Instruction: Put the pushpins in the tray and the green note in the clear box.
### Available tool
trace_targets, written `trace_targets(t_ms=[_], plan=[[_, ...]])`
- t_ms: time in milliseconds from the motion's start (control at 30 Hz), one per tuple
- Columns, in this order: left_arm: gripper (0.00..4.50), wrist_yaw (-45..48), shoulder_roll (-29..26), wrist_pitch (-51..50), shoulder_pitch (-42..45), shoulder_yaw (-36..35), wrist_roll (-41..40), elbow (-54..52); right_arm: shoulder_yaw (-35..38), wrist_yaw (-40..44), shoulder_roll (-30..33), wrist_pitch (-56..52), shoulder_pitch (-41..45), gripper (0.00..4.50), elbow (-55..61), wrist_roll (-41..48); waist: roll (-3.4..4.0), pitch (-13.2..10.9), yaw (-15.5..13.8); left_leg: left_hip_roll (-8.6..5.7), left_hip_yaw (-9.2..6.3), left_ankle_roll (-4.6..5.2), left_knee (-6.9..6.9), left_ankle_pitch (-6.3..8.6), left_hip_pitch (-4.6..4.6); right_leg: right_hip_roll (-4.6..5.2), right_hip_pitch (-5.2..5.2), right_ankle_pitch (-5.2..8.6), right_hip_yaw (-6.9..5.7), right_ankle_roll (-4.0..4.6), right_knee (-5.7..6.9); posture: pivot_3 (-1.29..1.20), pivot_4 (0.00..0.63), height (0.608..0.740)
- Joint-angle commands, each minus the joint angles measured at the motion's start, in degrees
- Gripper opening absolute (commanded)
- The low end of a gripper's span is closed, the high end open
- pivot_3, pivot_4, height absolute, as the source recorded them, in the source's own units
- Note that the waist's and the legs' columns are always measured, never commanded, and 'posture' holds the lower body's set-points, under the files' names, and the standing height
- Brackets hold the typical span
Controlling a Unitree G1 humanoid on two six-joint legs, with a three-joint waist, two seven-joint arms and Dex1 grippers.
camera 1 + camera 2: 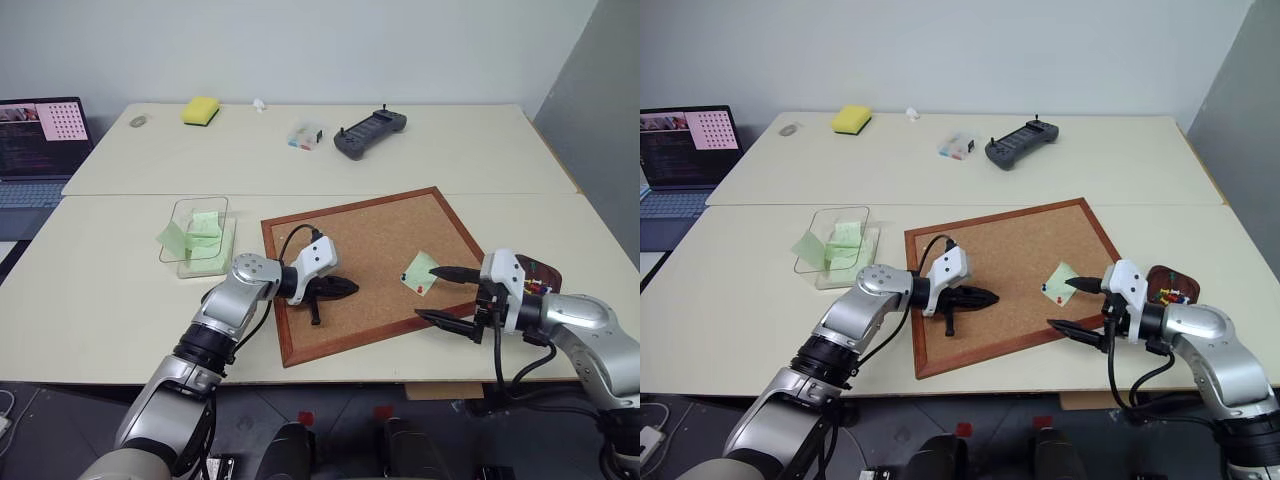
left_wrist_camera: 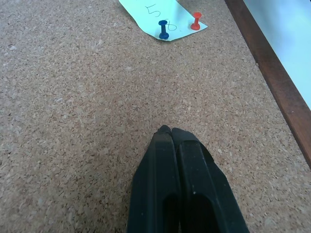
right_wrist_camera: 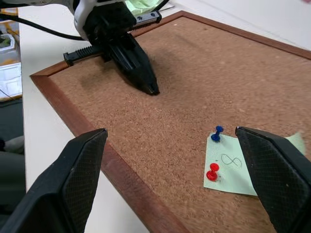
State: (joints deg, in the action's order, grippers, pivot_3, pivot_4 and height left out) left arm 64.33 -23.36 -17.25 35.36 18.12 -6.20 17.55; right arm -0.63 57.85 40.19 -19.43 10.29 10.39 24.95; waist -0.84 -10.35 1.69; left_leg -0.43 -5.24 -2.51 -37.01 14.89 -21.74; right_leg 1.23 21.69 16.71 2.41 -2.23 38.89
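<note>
The green note (image 3: 245, 167) is thin, limp paper held by two tiny hard pushpins (image 3: 214, 153); take each pin by its head; right pincer (image 3: 177, 182) released, left pincer (image 2: 170, 133) clenched, empty.

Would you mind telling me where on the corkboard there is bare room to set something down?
Bare cork lies between the shut left gripper and the green note, and across the corkboard's far half. It is crowded at the note, with two pushpins and the open right gripper.

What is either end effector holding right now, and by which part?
Nothing is held. The left end effector is shut empty on the corkboard; the right end effector is open near the green note, still pinned by two pushpins.
</note>
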Motion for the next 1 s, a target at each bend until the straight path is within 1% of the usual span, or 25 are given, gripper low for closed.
trace_targets(t_ms=[33, 200, 300, 333, 400, 567, 633, 700, 733, 800, 900, 933, 1000], plan=[[0.0, 0.3, -0.1, -1.0, -0.5, 1.5, 1.3, 0.0, -2.0, 0.8, -2.1, 2.2, 3.5, 4.48, -5.3, -2.2, 0.0, 0.0, 0.0, 0.0, 0.0, 0.0, 0.0, 0.0, 0.0, 0.0, 0.0, 0.0, -0.01, 0.0, 0.0, 0.0, 0.15, 0.74], [0.0, 0.1, -0.2, -1.0, -0.5, 1.4, 1.3, -0.2, -2.5, 0.5, -4.1, 3.5, 5.8, 4.48, -10.2, -3.6, 0.0, 0.0, 0.0, -0.01, -0.01, 0.0, 0.0, 0.0, -0.02, 0.01, 0.03, 0.0, -0.01, 0.01, 0.01, 0.0, 0.15, 0.74], [0.0, 0.2, -0.5, -1.0, -0.6, 1.3, 1.3, -0.4, -2.9, 0.5, -4.8, 4.5, 5.9, 3.99, -11.7, -4.8, 0.0, 0.0, 0.0, -0.01, -0.06, 0.0, 0.0, 0.0, -0.03, 0.01, 0.02, 0.0, -0.05, 0.01, 0.01, 0.0, 0.15, 0.74], [0.0, 0.2, -0.5, -1.1, -0.6, 1.3, 1.3, -0.4, -3.0, 0.6, -5.0, 4.8, 5.9, 3.69, -12.2, -5.1, 0.0, 0.0, 0.0, -0.01, -0.06, 0.0, 0.01, 0.0, -0.02, 0.01, 0.02, 0.0, -0.05, 0.01, 0.01, 0.0, 0.15, 0.74], [0.0, 0.2, -0.5, -1.3, -0.7, 1.3, 1.2, -0.7, -3.1, 0.8, -4.9, 5.4, 5.8, 3.25, -12.9, -5.8, 0.0, 0.0, 0.0, -0.01, -0.06, 0.0, 0.01, 0.0, -0.02, 0.01, 0.03, 0.0, -0.04, 0.01, 0.02, 0.0, 0.15, 0.74], [0.0, 0.2, -0.3, -2.1, -0.9, 1.3, 0.9, -1.3, -3.3, 0.9, -4.7, 7.1, 5.7, 2.33, -14.7, -7.8, 0.0, 0.0, 0.0, -0.01, -0.05, 0.0, 0.0, 0.0, -0.02, 0.01, 0.03, 0.0, -0.04, 0.01, 0.02, 0.0, 0.15, 0.74], [0.0, 0.2, -0.2, -2.3, -1.0, 1.3, 0.8, -1.7, -3.2, 0.6, -5.0, 7.4, 6.0, 1.83, -15.2, -8.3, 0.0, 0.0, 0.0, -0.01, -0.06, 0.0, 0.0, 0.0, -0.02, 0.01, 0.03, 0.0, -0.05, 0.01, 0.02, 0.0, 0.15, 0.74], [0.0, 0.2, -0.2, -2.6, -1.1, 1.3, 0.8, -2.0, -3.2, 0.3, -5.5, 8.0, 6.3, 1.53, -15.7, -8.9, 0.0, 0.0, 0.0, -0.01, -0.05, 0.0, 0.01, 0.0, -0.03, 0.01, 0.03, 0.0, -0.04, 0.01, 0.02, 0.0, 0.15, 0.74], [0.0, 0.2, -0.2, -2.7, -1.1, 1.3, 0.7, -2.2, -3.2, 0.1, -5.6, 8.2, 6.4, 1.27, -15.9, -9.1, 0.0, 0.0, 0.0, -0.01, -0.05, 0.0, 0.01, 0.0, -0.02, 0.01, 0.03, 0.0, -0.04, 0.01, 0.02, 0.0, 0.15, 0.74], [0.0, 0.1, -0.1, -3.0, -1.3, 1.3, 0.7, -2.6, -2.9, 0.0, -6.1, 7.8, 6.7, 0.92, -16.0, -8.7, 0.0, 0.0, 0.0, 0.0, -0.05, 0.0, 0.01, 0.0, -0.02, 0.0, 0.03, 0.0, -0.04, 0.01, 0.02, 0.0, 0.15, 0.74], [0.0, 0.1, -0.1, -3.3, -1.4, 1.3, 0.6, -2.8, -2.6, -0.2, -6.4, 7.5, 7.3, 0.21, -16.3, -8.5, 0.0, 0.0, 0.0, -0.01, -0.06, 0.0, 0.01, 0.0, -0.02, 0.01, 0.03, 0.0, -0.04, 0.01, 0.02, 0.0, 0.15, 0.74], [0.0, 0.1, -0.1, -3.4, -1.4, 1.4, 0.6, -2.9, -2.4, -0.3, -6.4, 7.3, 7.5, 0.08, -16.5, -8.3, 0.0, 0.0, 0.0, 0.0, -0.07, 0.0, 0.01, 0.0, -0.03, 0.01, 0.03, 0.0, -0.04, 0.01, 0.02, 0.0, 0.15, 0.74], [0.0, 0.0, -0.1, -3.4, -1.5, 1.4, 0.7, -3.0, -2.1, -0.5, -6.4, 7.1, 7.8, 0.08, -17.0, -8.2, 0.0, 0.0, 0.0, 0.0, -0.06, -0.01, 0.01, 0.0, -0.02, 0.01, 0.03, 0.0, -0.04, 0.02, 0.02, 0.0, 0.15, 0.74]])
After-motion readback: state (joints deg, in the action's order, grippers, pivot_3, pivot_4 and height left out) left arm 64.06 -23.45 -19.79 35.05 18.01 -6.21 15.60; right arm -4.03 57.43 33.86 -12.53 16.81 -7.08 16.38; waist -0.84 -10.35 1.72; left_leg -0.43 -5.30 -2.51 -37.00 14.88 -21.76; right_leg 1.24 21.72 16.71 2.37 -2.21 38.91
